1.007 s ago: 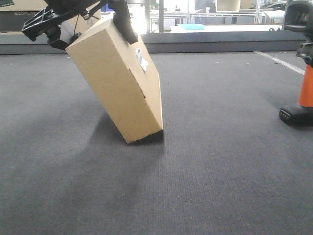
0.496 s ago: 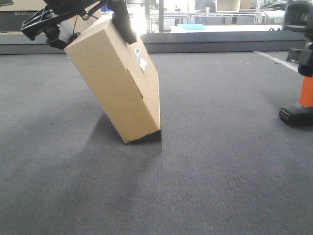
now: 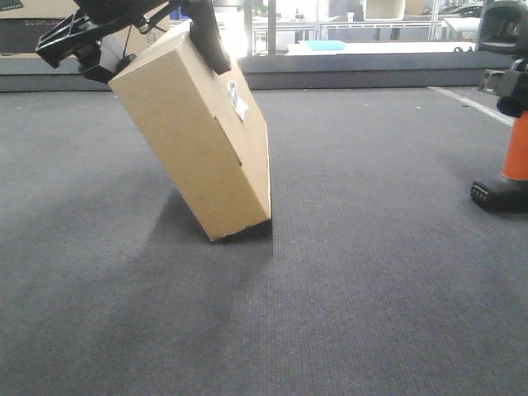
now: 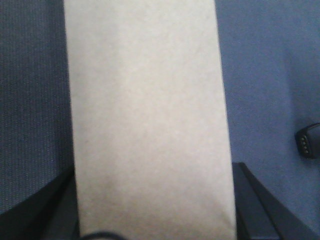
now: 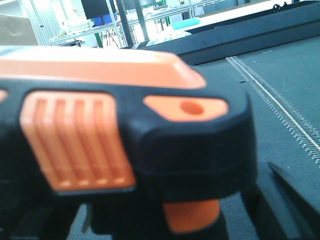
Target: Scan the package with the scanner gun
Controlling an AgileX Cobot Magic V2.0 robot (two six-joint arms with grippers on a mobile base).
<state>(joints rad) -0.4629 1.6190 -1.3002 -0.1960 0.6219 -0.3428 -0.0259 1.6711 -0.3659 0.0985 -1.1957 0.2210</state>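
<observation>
The package [image 3: 198,140], a plain brown box with a small white label [image 3: 238,101] on its right face, leans to the left with only its lower edge on the grey carpet. My left gripper [image 3: 153,33] is shut on its upper end. In the left wrist view the package [image 4: 147,120] fills the middle, with a dark finger [image 4: 252,205] pressed against each side. The scanner gun [image 3: 517,153] stands on its black base at the far right. My right gripper [image 3: 505,82] hovers at its neck. The right wrist view shows the scanner gun [image 5: 150,130] very close, and a finger [image 5: 287,195] stands apart from the orange handle.
A low dark ledge [image 3: 371,70] runs along the back of the carpet, with shelving and tables behind it. A pale line [image 3: 474,103] crosses the carpet at the back right. The scanner's base [image 4: 310,141] shows at the left wrist view's right edge.
The package's top has shifted slightly left and its foot has moved a little left. The right gripper has shifted around at the scanner's neck. The scanner stays standing.
</observation>
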